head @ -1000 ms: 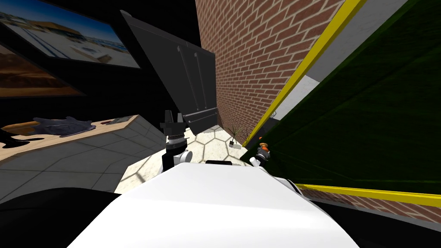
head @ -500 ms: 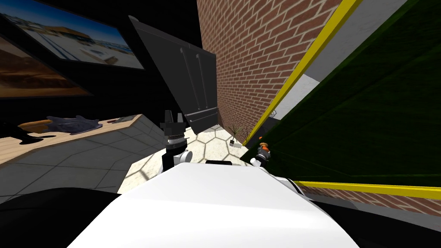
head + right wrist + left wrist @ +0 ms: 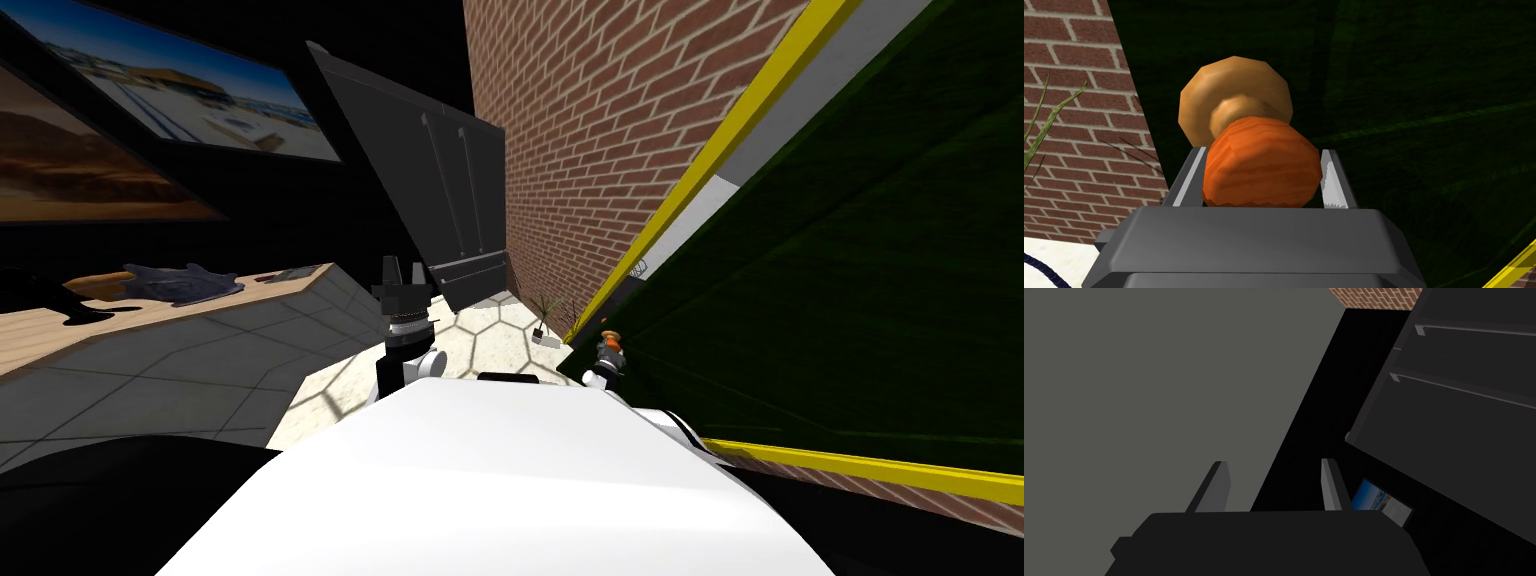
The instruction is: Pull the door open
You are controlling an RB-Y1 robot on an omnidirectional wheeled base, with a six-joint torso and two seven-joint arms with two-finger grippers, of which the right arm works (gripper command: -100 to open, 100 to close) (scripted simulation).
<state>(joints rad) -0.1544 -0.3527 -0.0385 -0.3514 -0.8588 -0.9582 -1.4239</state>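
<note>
The door [image 3: 860, 280] is a dark green panel with a yellow frame edge [image 3: 700, 160], swung out from the brick wall on my right. Its knob [image 3: 1259, 162] is orange and round, on a tan base plate [image 3: 1196, 107]. My right gripper [image 3: 1263, 172] is shut on the door knob, one finger pressing each side. In the head view the right gripper [image 3: 609, 347] sits at the door's edge beside the knob [image 3: 611, 341]. My left gripper [image 3: 1274, 483] is open with nothing between its fingers, and in the head view the left gripper [image 3: 402, 272] is held upright in front of my chest.
A dark grey cabinet with two long handles [image 3: 450, 200] stands ahead against the brick wall [image 3: 580, 130]. A small potted plant [image 3: 545, 315] sits on the pale hexagon-tiled floor [image 3: 480, 340]. A counter [image 3: 150, 320] with dark cloth lies to the left.
The whole head picture has shifted a little: the counter and wall pictures slid right, and the door's lower yellow edge tilted further. Both grippers keep their places in front of my chest.
</note>
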